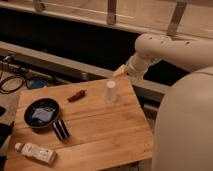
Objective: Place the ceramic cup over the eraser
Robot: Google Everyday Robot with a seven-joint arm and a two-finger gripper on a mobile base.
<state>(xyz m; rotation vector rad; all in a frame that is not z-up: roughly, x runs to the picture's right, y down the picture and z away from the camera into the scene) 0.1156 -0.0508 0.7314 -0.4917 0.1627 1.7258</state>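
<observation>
- The gripper (121, 70) sits just right of the frame's centre, in the upper half, at the end of the white arm (165, 50) that reaches in from the right; only a pale yellowish tip shows; whether it is open or closed cannot be told; it holds nothing that can be seen
- The ceramic cup (110, 91) stands just below and left of the gripper, apart from it; it is white, narrower at its top than at its base, and rests on the wooden table (100, 135) close to the table's upper edge
- A small reddish-brown object (76, 95) lies left of the cup, near the same edge, well apart from it
- A wide dark round bowl (42, 112) sits at centre left; something pale bluish lies inside it
- A dark flat object (61, 129) that looks like two bars lies just below and right of the bowl
- A white bottle (35, 152) lies on its side at lower left
- Dark cables (10, 82) coil at the left edge, off the table
- The robot's white body (185, 125) fills the lower right
</observation>
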